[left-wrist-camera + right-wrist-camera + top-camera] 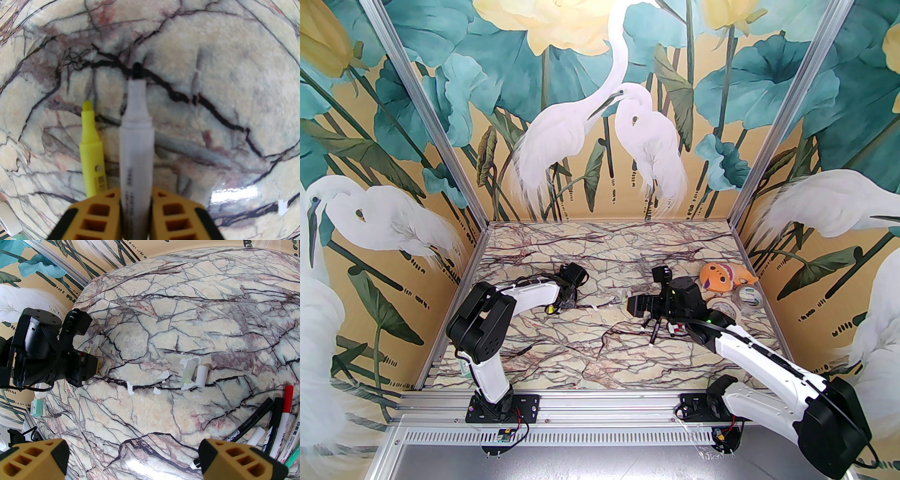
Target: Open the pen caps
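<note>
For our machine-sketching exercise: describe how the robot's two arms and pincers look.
The left arm and right arm have white shells, black joint housings and black cables. The left pincer and right pincer have ochre fingers with rectangular cut-outs and black edging.

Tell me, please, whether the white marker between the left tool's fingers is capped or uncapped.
Uncapped: the white marker shows a bare black tip, no cap on it.

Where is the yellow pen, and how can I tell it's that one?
Find the marble table, then the left gripper low over it, pinching a white marker. The yellow pen lies right beside that marker, pointing the same way. It is yellow all over with a bare wedge tip; the marker is white with a black tip.
</note>
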Robot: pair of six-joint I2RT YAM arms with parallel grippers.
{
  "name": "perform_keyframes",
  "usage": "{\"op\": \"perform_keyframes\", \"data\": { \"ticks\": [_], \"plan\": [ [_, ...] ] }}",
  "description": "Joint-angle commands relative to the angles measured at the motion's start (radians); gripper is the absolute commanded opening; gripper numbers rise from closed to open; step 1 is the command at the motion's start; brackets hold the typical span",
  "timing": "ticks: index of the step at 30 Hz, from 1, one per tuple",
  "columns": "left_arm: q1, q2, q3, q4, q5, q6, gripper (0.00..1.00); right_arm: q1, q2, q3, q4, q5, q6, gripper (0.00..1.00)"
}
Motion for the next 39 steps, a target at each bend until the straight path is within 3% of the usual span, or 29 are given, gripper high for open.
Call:
{"op": "perform_keyframes", "data": {
  "ticks": [1, 9, 13, 18, 21, 25, 27, 28, 35, 39],
  "plan": [
    [0.010, -0.005, 0.022, -0.046, -0.025, -0.014, 0.27, 0.010, -0.007, 0.004, -0.016, 0.008, -0.002, 0.99],
    [0.007, -0.080, 0.039, -0.077, -0.006, -0.026, 0.29, 0.009, -0.030, 0.003, -0.044, 0.027, 0.007, 0.99],
    [-0.002, -0.178, 0.026, -0.068, 0.094, -0.040, 0.30, 0.008, -0.047, 0.019, -0.127, 0.105, 0.047, 1.00],
    [-0.003, -0.365, -0.063, 0.017, 0.302, -0.060, 0.34, 0.008, -0.060, 0.038, -0.256, 0.265, 0.168, 0.86],
    [-0.004, -0.480, -0.143, 0.107, 0.460, -0.065, 0.47, 0.007, -0.017, 0.065, -0.329, 0.344, 0.235, 0.73],
    [-0.005, -0.618, -0.249, 0.227, 0.650, -0.091, 0.68, 0.007, 0.050, 0.095, -0.337, 0.383, 0.279, 0.63],
    [-0.005, -0.687, -0.310, 0.299, 0.721, -0.115, 0.94, 0.006, 0.086, 0.119, -0.349, 0.409, 0.291, 0.56],
    [-0.005, -0.719, -0.339, 0.330, 0.743, -0.127, 0.99, 0.004, 0.113, 0.134, -0.352, 0.427, 0.295, 0.53],
    [-0.011, -0.869, -0.492, 0.483, 0.909, -0.206, 0.99, -0.041, 0.280, 0.200, -0.328, 0.449, 0.300, 0.42],
    [-0.021, -0.936, -0.581, 0.568, 0.892, -0.265, 1.00, -0.074, 0.346, 0.216, -0.311, 0.448, 0.309, 0.37]
  ]
}}
